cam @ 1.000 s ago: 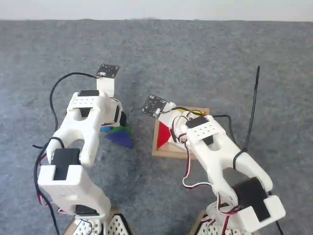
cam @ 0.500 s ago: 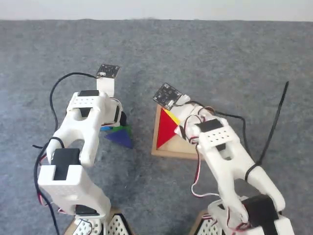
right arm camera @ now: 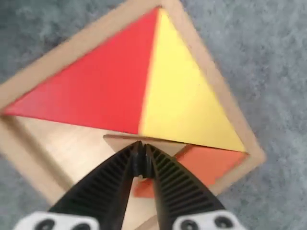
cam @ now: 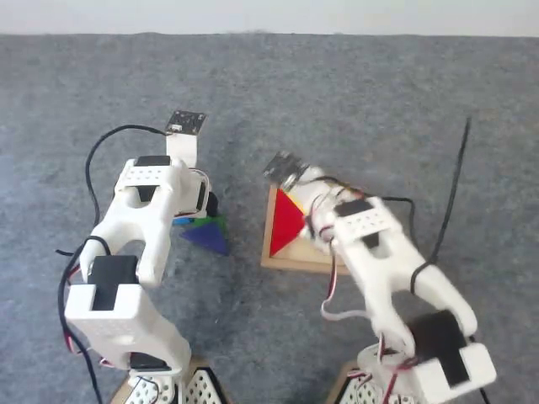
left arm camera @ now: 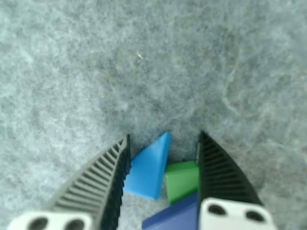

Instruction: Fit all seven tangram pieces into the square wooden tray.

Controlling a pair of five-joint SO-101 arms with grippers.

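The square wooden tray (cam: pixel 286 263) lies at the table's middle, under my right arm (cam: pixel 362 227). Inside it lie a red triangle (right arm camera: pixel 96 96), a yellow triangle (right arm camera: pixel 182 100) and an orange piece (right arm camera: pixel 206 160). My right gripper (right arm camera: pixel 139 160) hangs shut just above the tray floor (right arm camera: pixel 62 153), beside the triangles' shared corner, and I see nothing between its fingers. Left of the tray, my left gripper (left arm camera: pixel 164 137) stands open, straddling a light blue triangle (left arm camera: pixel 146 172) and a green piece (left arm camera: pixel 182 179). A dark blue piece (left arm camera: pixel 175 215) touches them. The red triangle (cam: pixel 285 220) and dark blue piece (cam: pixel 209 239) also show from above.
Grey carpet (cam: pixel 379 93) covers the table all round. A black cable (cam: pixel 450 185) rises from my right arm beside the tray. The arm bases stand at the near edge.
My right arm has swung over the tray, first back and rightward, then slightly left again, uncovering the red triangle. The left arm has kept still.
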